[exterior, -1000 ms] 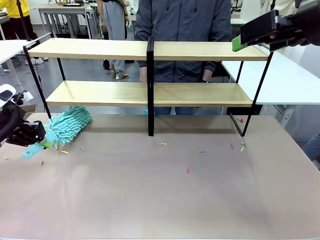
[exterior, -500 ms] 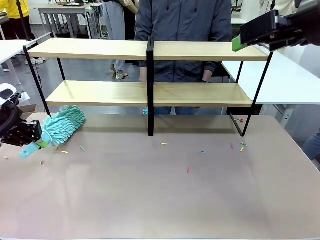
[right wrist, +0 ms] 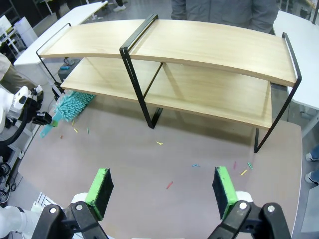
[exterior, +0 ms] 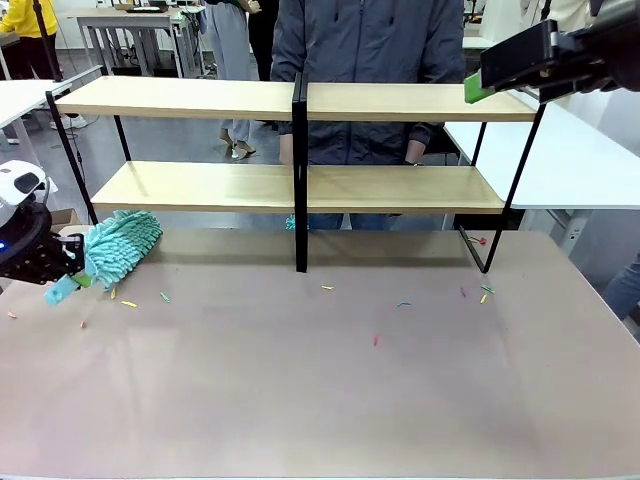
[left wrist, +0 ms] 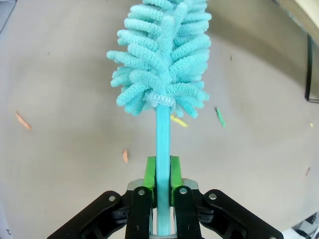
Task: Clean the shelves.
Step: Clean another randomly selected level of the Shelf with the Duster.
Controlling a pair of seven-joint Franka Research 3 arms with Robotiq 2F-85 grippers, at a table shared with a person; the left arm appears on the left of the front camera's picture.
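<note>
Left arm is holding the duster low at the surface's 9 o'clock edge, shelves not yet being wiped.

The left gripper [left wrist: 160,191] is clamping its green fingers [left wrist: 149,172] on the teal duster [exterior: 118,245] by its handle, the fluffy head held above the surface [exterior: 320,400] near scattered coloured bits [exterior: 400,303]. The shelves [exterior: 300,100] are standing toward 12 o'clock, in front of a person [exterior: 370,40]. The right gripper [right wrist: 162,191] is hovering high with fingers wide, holding nothing. Judging from this, the next move is calling for lifting the duster to board height and sweeping along a board.
</note>
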